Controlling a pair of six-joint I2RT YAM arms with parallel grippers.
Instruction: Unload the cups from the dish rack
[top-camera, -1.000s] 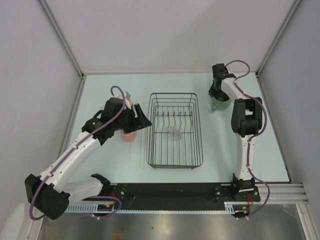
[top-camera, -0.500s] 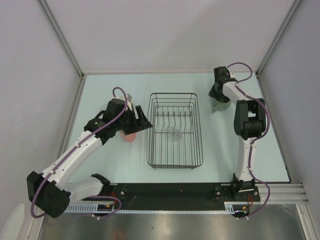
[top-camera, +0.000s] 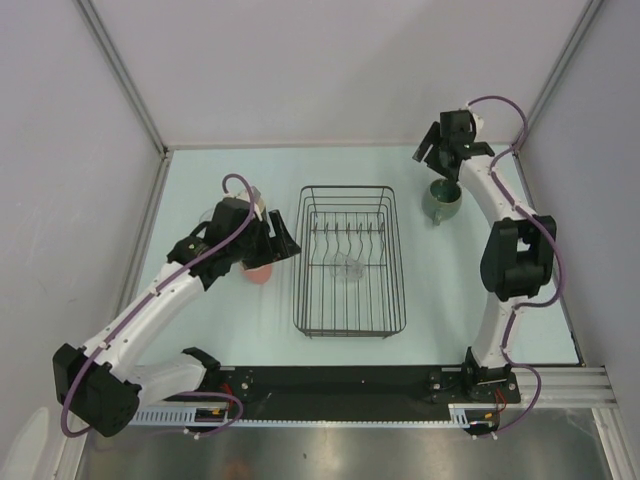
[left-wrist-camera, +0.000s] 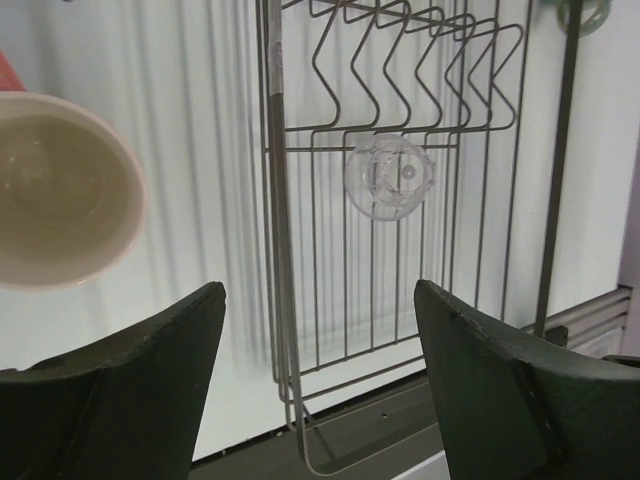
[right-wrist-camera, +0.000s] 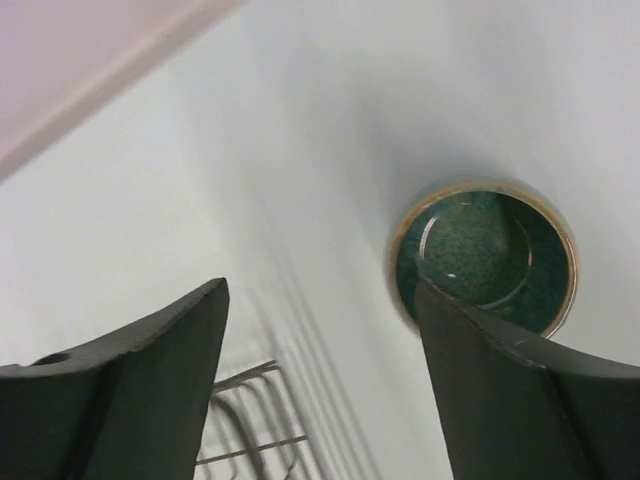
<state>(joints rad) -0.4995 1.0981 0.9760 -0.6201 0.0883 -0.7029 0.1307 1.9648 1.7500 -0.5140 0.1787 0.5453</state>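
The black wire dish rack (top-camera: 298, 270) stands mid-table, and one clear glass cup (top-camera: 350, 268) lies on its floor below the plate wires. A salmon-pink cup (top-camera: 259, 271) rests on the table just left of the rack, partly under my left arm. My left gripper (top-camera: 287, 238) hovers open at the rack's left rim (left-wrist-camera: 281, 250), empty, with the pink cup (left-wrist-camera: 60, 190) to its left and the glass (left-wrist-camera: 389, 177) ahead. The green mug (top-camera: 442, 198) stands upright right of the rack. My right gripper (top-camera: 432, 163) hangs open above and behind the mug (right-wrist-camera: 483, 255), apart from it.
Grey walls with metal posts close in the table on three sides. A black rail (top-camera: 340, 380) carrying both arm bases runs along the near edge. The rack's far right corner (right-wrist-camera: 245, 425) shows at the bottom of the right wrist view.
My right gripper has opened, let go of the green mug on the table and risen back toward the far right corner. The left arm has barely shifted.
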